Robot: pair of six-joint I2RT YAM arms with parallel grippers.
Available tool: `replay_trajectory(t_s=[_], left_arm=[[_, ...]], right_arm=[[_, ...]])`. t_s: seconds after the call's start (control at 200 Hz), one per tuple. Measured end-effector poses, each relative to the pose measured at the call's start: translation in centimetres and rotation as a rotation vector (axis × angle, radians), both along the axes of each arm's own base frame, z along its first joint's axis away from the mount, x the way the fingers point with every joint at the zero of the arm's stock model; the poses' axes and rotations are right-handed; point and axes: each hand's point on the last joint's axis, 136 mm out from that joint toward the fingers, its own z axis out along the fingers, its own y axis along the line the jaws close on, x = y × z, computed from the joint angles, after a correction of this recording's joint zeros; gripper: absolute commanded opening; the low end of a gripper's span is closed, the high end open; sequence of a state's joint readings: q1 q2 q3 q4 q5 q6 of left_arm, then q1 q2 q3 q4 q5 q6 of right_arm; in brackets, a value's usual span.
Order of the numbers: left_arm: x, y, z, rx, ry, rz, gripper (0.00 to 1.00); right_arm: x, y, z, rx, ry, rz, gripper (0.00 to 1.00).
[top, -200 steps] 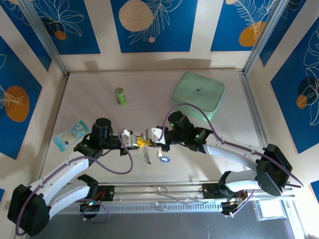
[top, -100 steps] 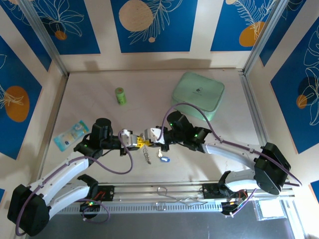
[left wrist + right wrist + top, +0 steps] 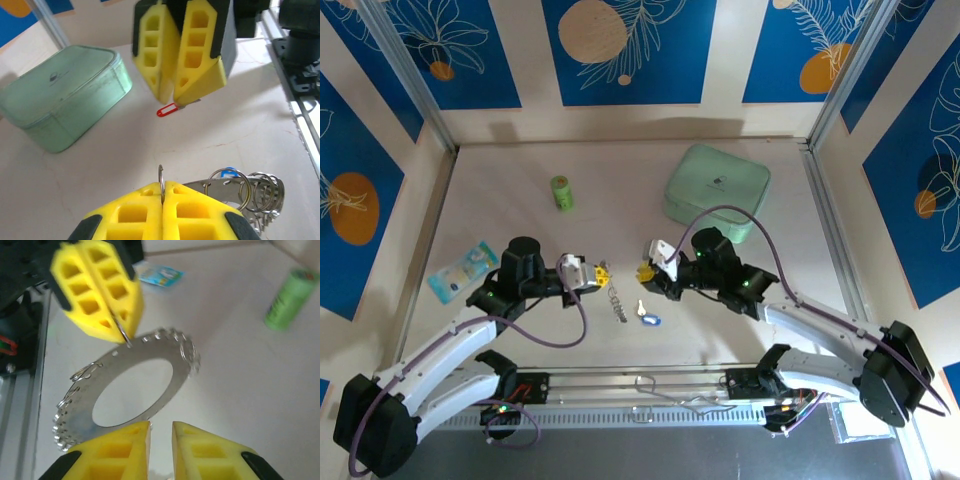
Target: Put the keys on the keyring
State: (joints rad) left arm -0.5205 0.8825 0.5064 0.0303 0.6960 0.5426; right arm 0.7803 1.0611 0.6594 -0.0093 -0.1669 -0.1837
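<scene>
No legible text; marks on the green case (image 3: 717, 195) and blue packet (image 3: 463, 270) blur.

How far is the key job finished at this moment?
Done: neither tagged key looks threaded yet. In hand: the left hand pinches the large spiky metal keyring. Left: the silvery blue-tagged key lies apart on the table; the red-tagged key sits near the right hand, whose fingers stand parted.

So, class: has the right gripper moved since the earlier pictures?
Yes. The right gripper has drawn back rightward, away from the left gripper and nearer the green case.
</scene>
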Motion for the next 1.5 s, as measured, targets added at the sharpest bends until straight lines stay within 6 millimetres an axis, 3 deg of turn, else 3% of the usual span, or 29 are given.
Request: replay_trajectory(t_s=[0.21,0.36,0.6,0.745,0.865,1.02,1.5], left_arm=[[1.1,0.4,-0.4,0.009,0.082,0.094,0.00],[3.1,0.9,0.0,0.022,0.113,0.210,0.00],[3.8,1.1,0.1,0.017,0.101,0.249,0.00],[3.9,1.2,0.1,0.019,0.096,0.258,0.00],[3.9,1.3,-0.4,0.026,0.102,0.261,0.00],[3.8,1.4,-0.9,0.041,0.093,0.258,0.00],[3.9,1.8,-0.4,0.049,0.045,0.266,0.00]], right_arm=[[1.0,-3.1,-4.8,-0.096,0.388,-0.337,0.14],[0.7,-4.3,-7.7,-0.189,0.626,-0.479,0.23],[-0.5,-5.6,-10.9,-0.329,0.843,-0.606,0.26],[-1.1,-4.0,-11.8,-0.396,0.908,-0.593,0.35],[-2.2,-2.3,-13.0,-0.441,0.947,-0.554,0.36],[-2.7,-1.9,-15.0,-0.500,0.994,-0.568,0.37],[-2.9,0.2,-17.2,-0.551,1.025,-0.570,0.24]])
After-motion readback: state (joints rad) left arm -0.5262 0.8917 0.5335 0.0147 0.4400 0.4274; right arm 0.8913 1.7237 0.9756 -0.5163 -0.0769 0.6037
